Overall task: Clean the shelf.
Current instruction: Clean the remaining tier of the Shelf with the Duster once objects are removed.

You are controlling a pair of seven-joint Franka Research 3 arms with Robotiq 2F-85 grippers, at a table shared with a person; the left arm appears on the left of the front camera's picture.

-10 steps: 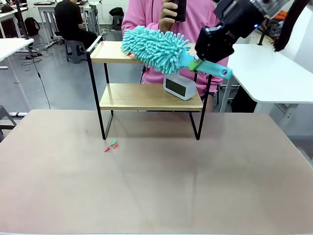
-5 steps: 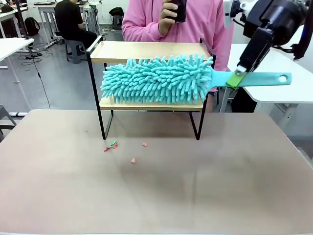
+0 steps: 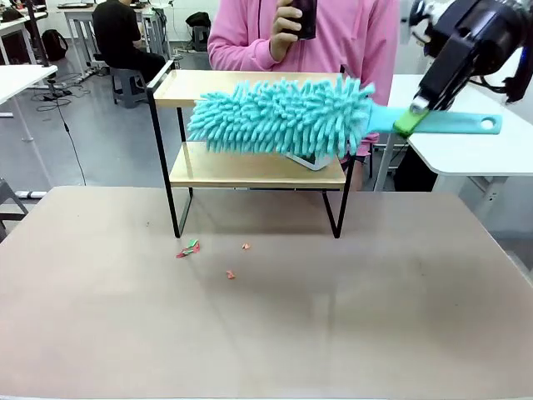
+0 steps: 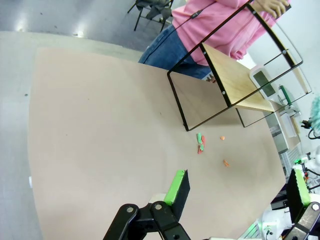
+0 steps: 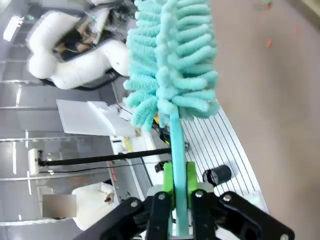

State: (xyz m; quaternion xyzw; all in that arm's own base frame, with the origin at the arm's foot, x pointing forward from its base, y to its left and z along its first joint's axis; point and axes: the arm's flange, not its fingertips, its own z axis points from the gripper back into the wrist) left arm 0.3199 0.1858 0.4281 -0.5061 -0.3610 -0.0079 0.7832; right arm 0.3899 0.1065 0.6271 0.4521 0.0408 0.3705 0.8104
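The shelf (image 3: 250, 167) stands at the table's far side, two light wooden boards in a black frame; the left wrist view has the shelf (image 4: 235, 75) tilted. A turquoise fluffy duster (image 3: 283, 117) hangs level in front of it, between the top and lower boards. My right gripper (image 3: 414, 112) is shut on its handle, right of the shelf; the right wrist view has the right gripper (image 5: 179, 180) clamped on the duster (image 5: 172, 65). My left gripper (image 4: 237, 187) is open and holds nothing, well above the table.
A small white clock (image 3: 310, 158) sits on the lower board, partly hidden by the duster. Small red and green scraps (image 3: 190, 247) lie on the table (image 3: 333, 333) before the shelf. A person in pink (image 3: 250, 33) stands behind the shelf holding a dark phone.
The duster swept from the top board down across the shelf's front, then rose a little and shifted right. New scraps dropped onto the table.
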